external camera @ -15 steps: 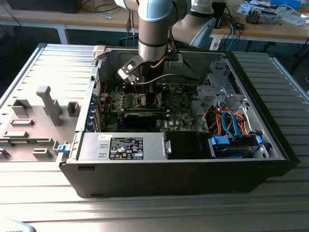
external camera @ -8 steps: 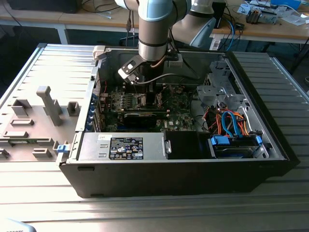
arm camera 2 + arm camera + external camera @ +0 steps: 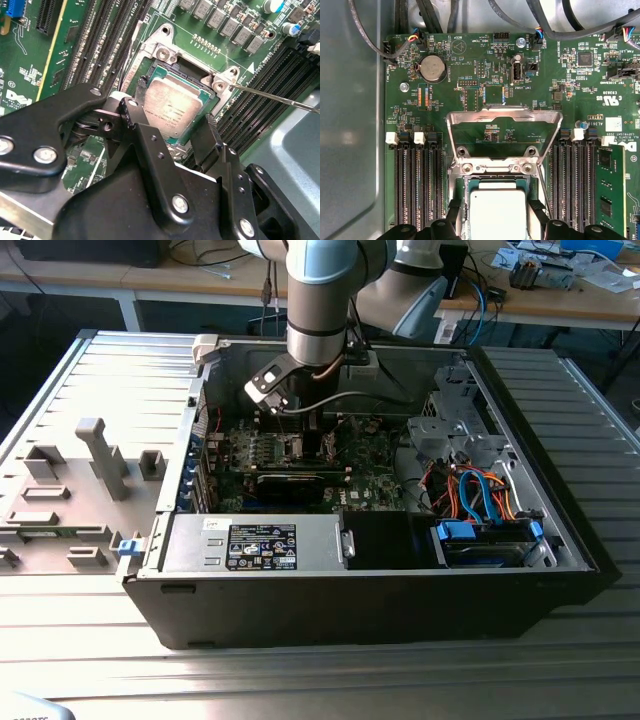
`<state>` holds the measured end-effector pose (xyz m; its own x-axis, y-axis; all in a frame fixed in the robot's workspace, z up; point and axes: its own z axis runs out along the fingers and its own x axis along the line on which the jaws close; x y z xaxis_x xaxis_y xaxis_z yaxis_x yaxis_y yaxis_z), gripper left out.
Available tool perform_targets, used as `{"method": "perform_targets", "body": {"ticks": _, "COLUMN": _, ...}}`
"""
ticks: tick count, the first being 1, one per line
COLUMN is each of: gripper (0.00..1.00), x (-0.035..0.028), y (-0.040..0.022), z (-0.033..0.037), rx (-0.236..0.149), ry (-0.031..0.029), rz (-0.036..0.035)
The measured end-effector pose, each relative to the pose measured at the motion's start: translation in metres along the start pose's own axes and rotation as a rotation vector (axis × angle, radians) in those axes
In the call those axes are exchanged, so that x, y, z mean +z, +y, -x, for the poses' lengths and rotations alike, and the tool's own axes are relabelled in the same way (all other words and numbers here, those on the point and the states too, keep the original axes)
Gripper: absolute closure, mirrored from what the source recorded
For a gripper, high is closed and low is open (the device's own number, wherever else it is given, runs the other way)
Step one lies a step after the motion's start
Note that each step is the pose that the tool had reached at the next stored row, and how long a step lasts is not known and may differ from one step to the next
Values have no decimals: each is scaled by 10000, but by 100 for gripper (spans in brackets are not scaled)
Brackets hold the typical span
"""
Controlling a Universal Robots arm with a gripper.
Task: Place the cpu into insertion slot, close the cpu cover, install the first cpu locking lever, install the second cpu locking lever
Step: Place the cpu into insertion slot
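The gripper [image 3: 174,104], fingers [image 3: 211,137] spread wide on the cpu [image 3: 498,210], holds it square over the insertion slot [image 3: 497,176], the cpu cover [image 3: 505,117] raised clear.

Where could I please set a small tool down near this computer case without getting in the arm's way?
The ribbed table along the near side of the case is bare, as is the strip on the exterior view's right. Inside, it is crowded: the gripper is at the chip, with cables beside the drive bay.

cpu cover [image 3: 504,118] swung open at socket [image 3: 495,181] edge, memory slots [image 3: 417,190] close either side
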<state>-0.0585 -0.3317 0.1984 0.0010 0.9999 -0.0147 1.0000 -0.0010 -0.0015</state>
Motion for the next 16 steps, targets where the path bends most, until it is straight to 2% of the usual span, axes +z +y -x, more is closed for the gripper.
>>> {"method": "perform_targets", "body": {"ticks": 4, "gripper": 38, "x": 0, "y": 0, "z": 0, "rx": 0, "ry": -1, "rz": 1}}
{"method": "perform_targets", "body": {"ticks": 6, "gripper": 38, "x": 0, "y": 0, "z": 4, "rx": 0, "ry": -35, "rz": 0}}
{"method": "perform_targets", "body": {"ticks": 8, "gripper": 38, "x": -2, "y": 0, "z": 22, "rx": 5, "ry": -36, "rz": 0}}
{"method": "perform_targets", "body": {"ticks": 10, "gripper": 38, "x": -32, "y": -1, "z": 25, "rx": 9, "ry": -30, "rz": 0}}
{"method": "perform_targets", "body": {"ticks": 12, "gripper": 38, "x": -93, "y": -1, "z": 26, "rx": 8, "ry": -25, "rz": 0}}
{"method": "perform_targets", "body": {"ticks": 14, "gripper": 38, "x": -219, "y": 0, "z": 27, "rx": 8, "ry": -24, "rz": 1}}
{"method": "perform_targets", "body": {"ticks": 16, "gripper": 38, "x": -271, "y": -1, "z": 28, "rx": 8, "ry": -27, "rz": -1}}
